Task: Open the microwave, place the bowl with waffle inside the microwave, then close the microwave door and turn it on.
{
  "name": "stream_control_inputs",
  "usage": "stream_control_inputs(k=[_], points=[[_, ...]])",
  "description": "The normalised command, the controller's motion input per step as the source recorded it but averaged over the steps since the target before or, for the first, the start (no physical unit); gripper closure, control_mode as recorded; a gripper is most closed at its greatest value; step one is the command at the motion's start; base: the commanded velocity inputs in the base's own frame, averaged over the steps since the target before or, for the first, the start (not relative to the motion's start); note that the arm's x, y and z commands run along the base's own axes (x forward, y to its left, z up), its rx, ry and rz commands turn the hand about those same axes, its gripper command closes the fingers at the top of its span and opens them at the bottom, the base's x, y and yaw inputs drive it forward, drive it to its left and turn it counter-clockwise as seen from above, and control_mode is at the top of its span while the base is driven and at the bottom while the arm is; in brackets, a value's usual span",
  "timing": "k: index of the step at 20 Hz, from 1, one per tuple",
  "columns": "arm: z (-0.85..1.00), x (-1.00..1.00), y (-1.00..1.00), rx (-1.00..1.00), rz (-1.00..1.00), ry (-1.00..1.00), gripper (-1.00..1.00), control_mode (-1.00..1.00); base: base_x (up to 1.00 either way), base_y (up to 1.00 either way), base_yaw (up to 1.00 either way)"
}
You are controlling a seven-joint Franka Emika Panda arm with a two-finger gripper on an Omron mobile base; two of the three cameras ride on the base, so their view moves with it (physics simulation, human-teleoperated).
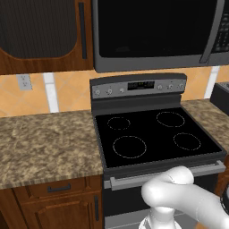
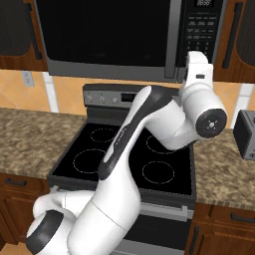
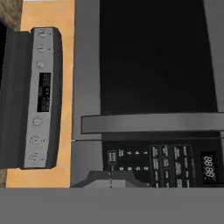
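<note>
The microwave [image 1: 156,33] hung above the stove [image 1: 156,134], its microwave door [image 3: 153,57] fully shut, the grey bar handle [image 3: 153,122] lying between the glass and the button panel [image 3: 162,164]. Neither bowl nor waffle could be seen. The gripper [image 3: 110,180], fingers pressed together and holding nothing, was raised close before the panel's lower edge. The step in hand was judged to be pressing start: a square, gentle push on one button, clear of its neighbours.

A black-topped stove [image 1: 154,134] sat between speckled granite counters [image 1: 44,143], its knobbed control panel [image 1: 138,86] against the orange backsplash [image 1: 67,89]. Wooden cabinets [image 1: 44,36] hung above; a toaster [image 2: 245,133] stood right.
</note>
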Motion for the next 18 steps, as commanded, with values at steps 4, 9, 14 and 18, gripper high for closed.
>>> stream_control_inputs(k=[4, 9, 14, 18], points=[[0.00, 0.25, 0.39, -0.14, 0.00, 0.00, 1.00, -1.00, 0.00, 0.00, 0.00], [0.00, 0.45, 0.18, -0.07, 0.00, 0.00, 1.00, -1.00, 0.00, 0.00, 0.00], [0.00, 0.63, 0.00, -0.01, 0.00, 0.00, 1.00, -1.00, 0.00, 0.00, 0.00], [0.00, 0.57, -0.01, 0.00, 0.00, 0.00, 1.00, -1.00, 0.00, 0.00, 0.00]])
